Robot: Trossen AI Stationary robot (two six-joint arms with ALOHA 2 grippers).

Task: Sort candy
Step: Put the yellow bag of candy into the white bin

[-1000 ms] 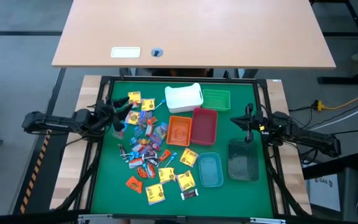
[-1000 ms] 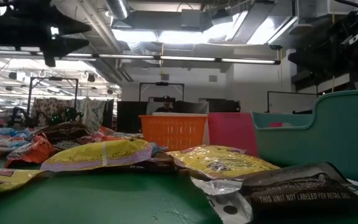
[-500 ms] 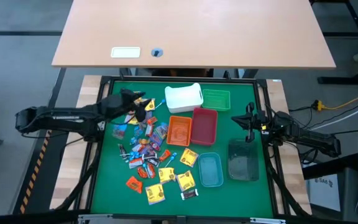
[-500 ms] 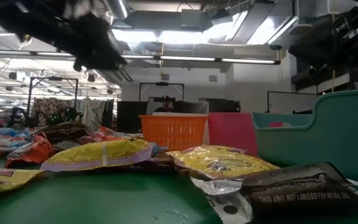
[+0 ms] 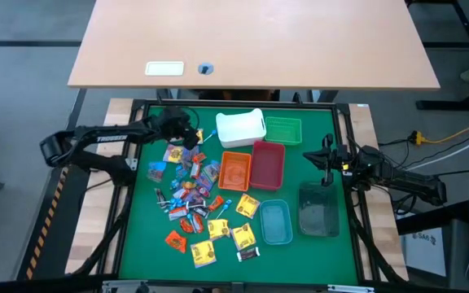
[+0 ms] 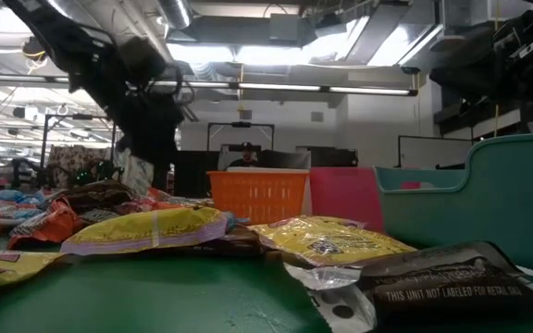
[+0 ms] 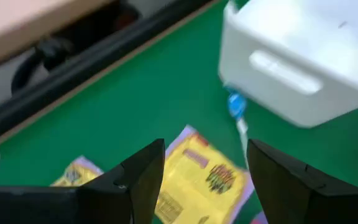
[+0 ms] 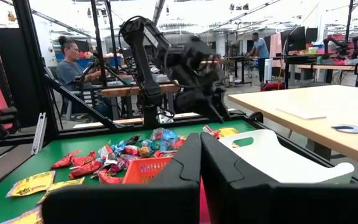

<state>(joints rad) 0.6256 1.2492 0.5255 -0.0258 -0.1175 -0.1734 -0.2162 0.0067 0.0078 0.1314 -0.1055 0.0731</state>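
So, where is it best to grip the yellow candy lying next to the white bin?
The yellow candy lies flat beside the white bin, so probably from straight above, pinching across its narrow width. The open left gripper hovers over it.

**Tight gap beside the white bin**

The left pincer [image 5: 187,134], fingers apart, hangs over a yellow candy [image 7: 194,180]. At its 3 o'clock the white bin [image 5: 240,128] blocks; at 6 the candy heap [image 5: 192,187] crowds. More candy [image 5: 141,244] lies at 7 o'clock.
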